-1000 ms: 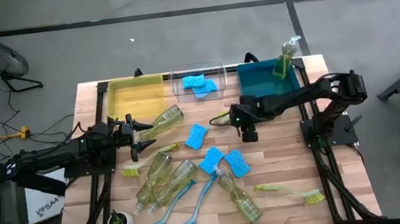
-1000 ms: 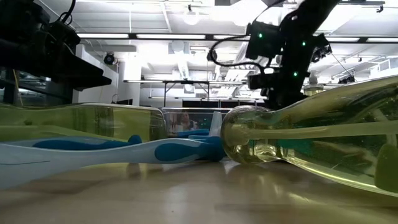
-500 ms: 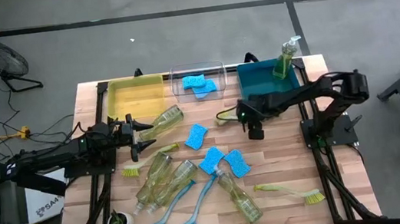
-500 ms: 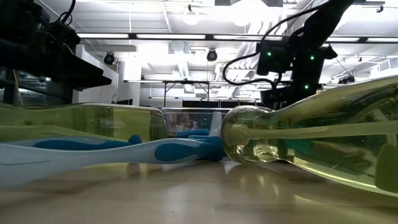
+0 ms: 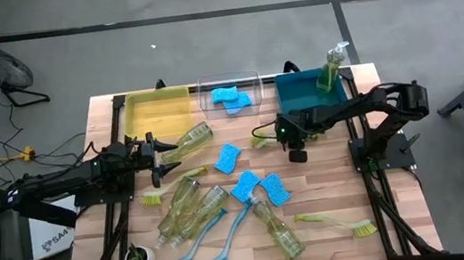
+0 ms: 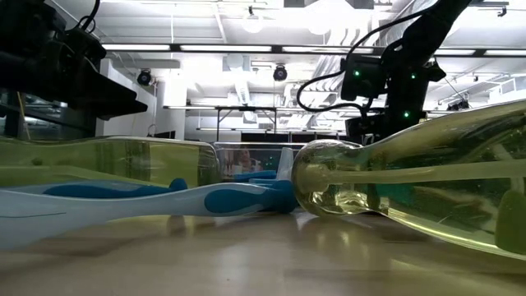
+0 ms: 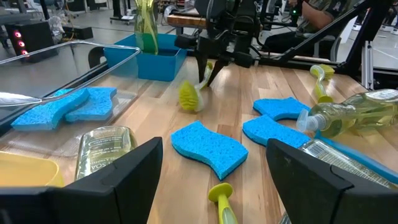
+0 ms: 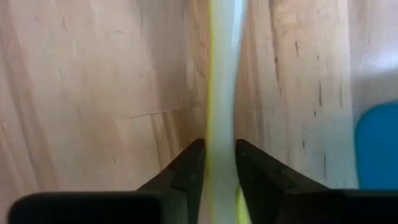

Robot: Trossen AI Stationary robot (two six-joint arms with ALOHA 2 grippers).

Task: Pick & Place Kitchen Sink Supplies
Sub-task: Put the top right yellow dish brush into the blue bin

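Yellow-green dish brush (image 7: 189, 93) pinched by its handle in right gripper (image 8: 217, 163), near table's (image 5: 328, 180) far edge beside teal bin (image 5: 304, 94). Left gripper (image 5: 166, 155) open, near left edge.

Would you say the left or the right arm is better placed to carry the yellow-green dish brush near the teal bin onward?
The right. Its gripper has its fingers closed around the yellow-green brush handle, close to the teal bin. The left gripper sits open across the table beside a soap bottle, holding nothing.
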